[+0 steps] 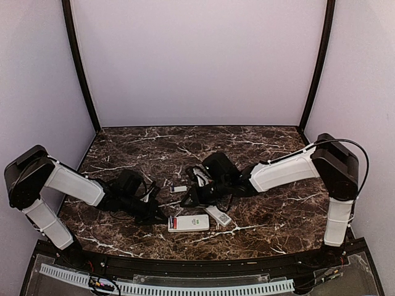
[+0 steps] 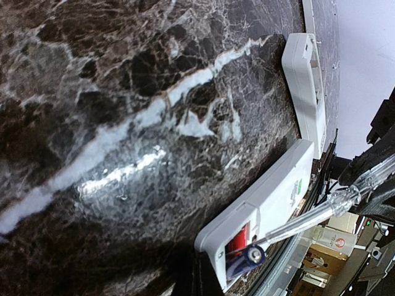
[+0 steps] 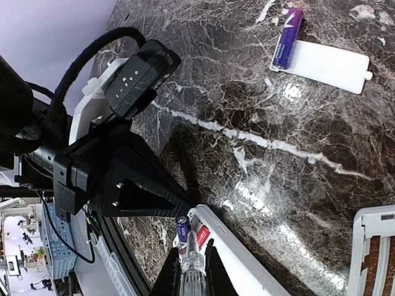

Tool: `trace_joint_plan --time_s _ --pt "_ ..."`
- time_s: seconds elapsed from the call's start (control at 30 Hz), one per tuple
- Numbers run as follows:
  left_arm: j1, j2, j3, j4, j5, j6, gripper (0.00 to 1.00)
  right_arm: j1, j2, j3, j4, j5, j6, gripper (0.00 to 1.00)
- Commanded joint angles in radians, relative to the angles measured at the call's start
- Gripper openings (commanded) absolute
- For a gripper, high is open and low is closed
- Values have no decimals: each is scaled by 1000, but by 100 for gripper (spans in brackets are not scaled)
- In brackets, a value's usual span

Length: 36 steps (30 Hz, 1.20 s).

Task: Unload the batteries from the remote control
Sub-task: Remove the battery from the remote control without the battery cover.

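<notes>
A white remote (image 1: pixel 189 222) lies face down near the table's front, its battery bay open at its left end. In the left wrist view the remote (image 2: pixel 271 203) holds a red battery (image 2: pixel 237 237) and a purple battery (image 2: pixel 244 259) tipped up out of the bay. My right gripper (image 3: pixel 192 244) is shut on a clear-handled tool (image 3: pixel 191 262); its tip sits at the purple battery (image 3: pixel 183 228), beside the red one (image 3: pixel 202 236). My left gripper (image 1: pixel 157 214) is at the remote's left end, one black finger (image 3: pixel 136 185) against it; its jaws are shut.
A loose purple battery (image 3: pixel 287 37) lies at the edge of a white cover plate (image 3: pixel 330 65) behind the remote. A second white remote (image 1: pixel 218 214), its back open, lies just right of the first. The enclosure walls stand left, right and behind.
</notes>
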Motion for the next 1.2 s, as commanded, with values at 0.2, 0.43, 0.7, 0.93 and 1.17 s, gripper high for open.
trace_joint_plan --time_s 0.2,0.43,0.7,0.93,1.17 --pt "-5 -5 -12 15 -5 3 0 10 19 3 89 -159 -13 0" --pt "-5 -3 -11 13 -4 5 0 27 20 20 60 -179 -34 0" --pt "-5 -4 -10 8 -3 8 0 31 27 27 -1 -176 -39 0" --pt "-5 -19 -12 2 -16 9 0 40 20 34 -72 -162 -53 0" --pt "-5 -64 -13 -10 -33 19 3 42 -28 21 -75 -139 -70 0"
